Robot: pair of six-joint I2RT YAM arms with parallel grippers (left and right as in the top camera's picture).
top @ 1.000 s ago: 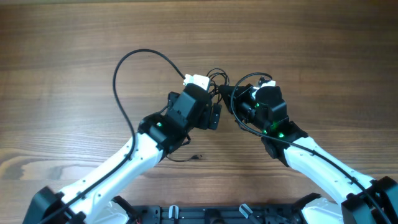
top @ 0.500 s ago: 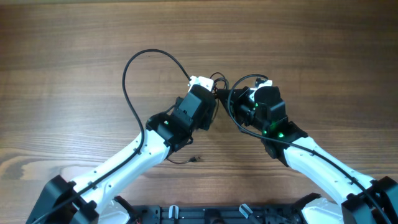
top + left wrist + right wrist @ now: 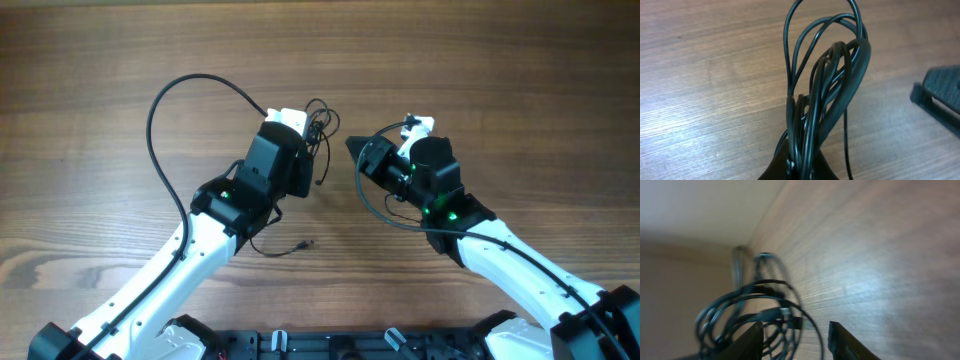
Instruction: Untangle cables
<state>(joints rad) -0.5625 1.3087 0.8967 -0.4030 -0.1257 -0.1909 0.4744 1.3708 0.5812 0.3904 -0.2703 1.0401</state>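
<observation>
— wood-grain table [image 3: 90, 60] shows in every view. where are the cables?

— the cables [image 3: 825, 75] are bunched in a knot of thin black loops just left of centre. my left gripper [image 3: 799, 167] pinches the base of the bundle, jaws pressed tight on it. my right gripper [image 3: 796, 342] sits near, jaws spread, with wood and part of the bundle showing in the gap. the bundle is blurred, off to one side.

— what could go wrong from here?

— as i judge it, with only one grip, any pull drags the whole knot and tightens it. if the right jaws close on several strands at once, same result. a thin cord [image 3: 288, 247] trails on the table by my left arm and could snag under it.
</observation>
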